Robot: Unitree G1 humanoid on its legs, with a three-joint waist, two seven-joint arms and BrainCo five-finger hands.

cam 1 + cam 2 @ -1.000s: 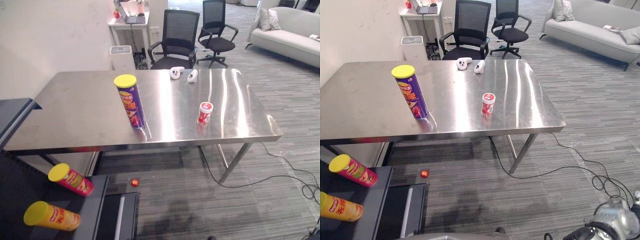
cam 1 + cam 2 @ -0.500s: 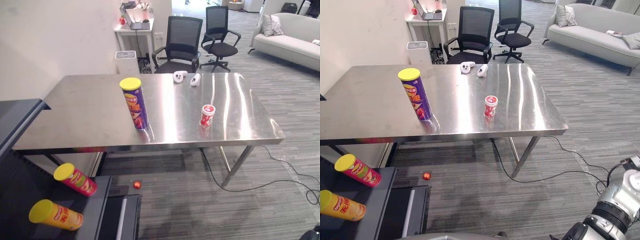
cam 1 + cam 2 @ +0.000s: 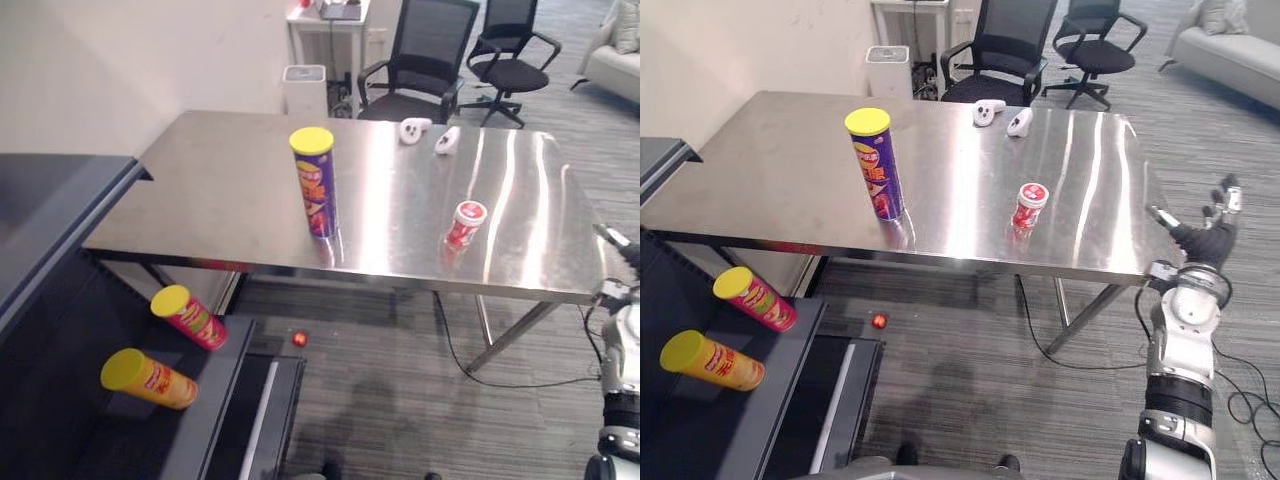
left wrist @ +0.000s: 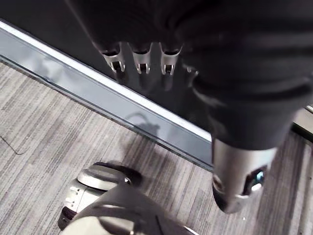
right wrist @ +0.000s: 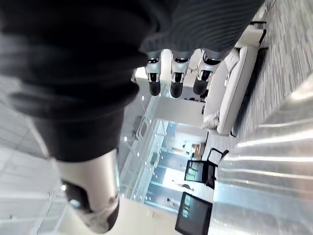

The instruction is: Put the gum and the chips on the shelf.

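Right hand [image 3: 1204, 240] was up just off the right end of the surface [image 3: 760, 170], fingers spread, holding nothing. The left hand [image 4: 142, 59] hung low with straight fingers, empty too. Both the gum [image 3: 1030, 206] and the purple chips can [image 3: 876, 165] stood on the surface, well apart and untouched. So I'd say the first reach was only starting. Next it'd need to close on the gum, which was nearest, then carry it to the shelf [image 3: 50, 190] on the left.

The dark shelf [image 3: 50, 200] is cut off at the left edge.
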